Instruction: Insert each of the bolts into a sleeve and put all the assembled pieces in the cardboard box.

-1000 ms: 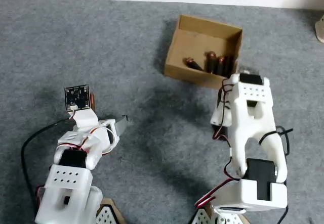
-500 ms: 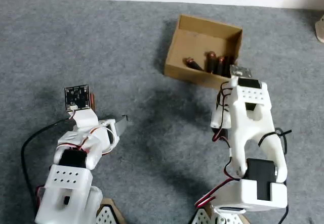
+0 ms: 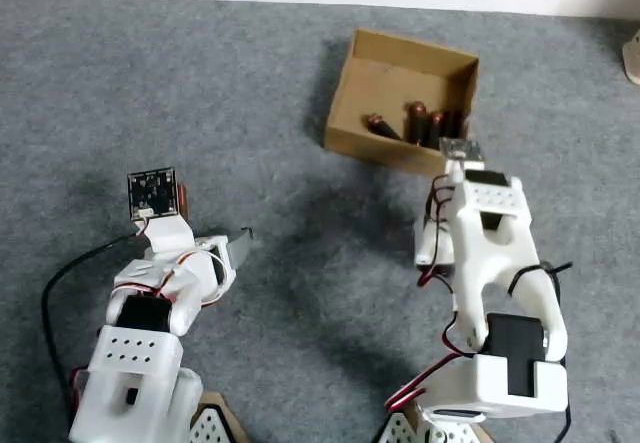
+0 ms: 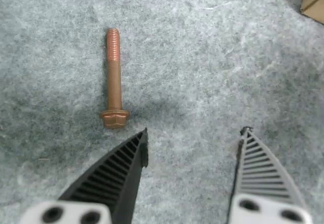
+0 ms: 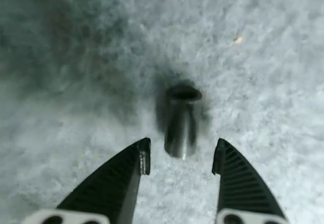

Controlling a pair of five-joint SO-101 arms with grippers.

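Note:
A copper bolt (image 4: pixel 114 77) lies flat on the grey carpet, its hex head toward my left gripper (image 4: pixel 195 133). That gripper is open, and the bolt sits just beyond one fingertip, off to the side of the gap. A dark metal sleeve (image 5: pixel 181 120) rests on the carpet with its open end facing away. My right gripper (image 5: pixel 183 145) is open, and the sleeve's near end sits between the fingertips without touching them. The cardboard box (image 3: pixel 350 83) stands at the back with several assembled pieces (image 3: pixel 415 123) inside. The right arm (image 3: pixel 490 233) ends just in front of the box.
The left arm (image 3: pixel 160 293) stands at the front left, its camera board (image 3: pixel 152 193) raised. A corner of the box (image 4: pixel 316 1) shows in the left wrist view. Open grey carpet (image 3: pixel 200 83) lies between the arms and to the box's left.
The right arm has come down and shifted a little back and to the left, away from the box's front wall. The left arm has not moved.

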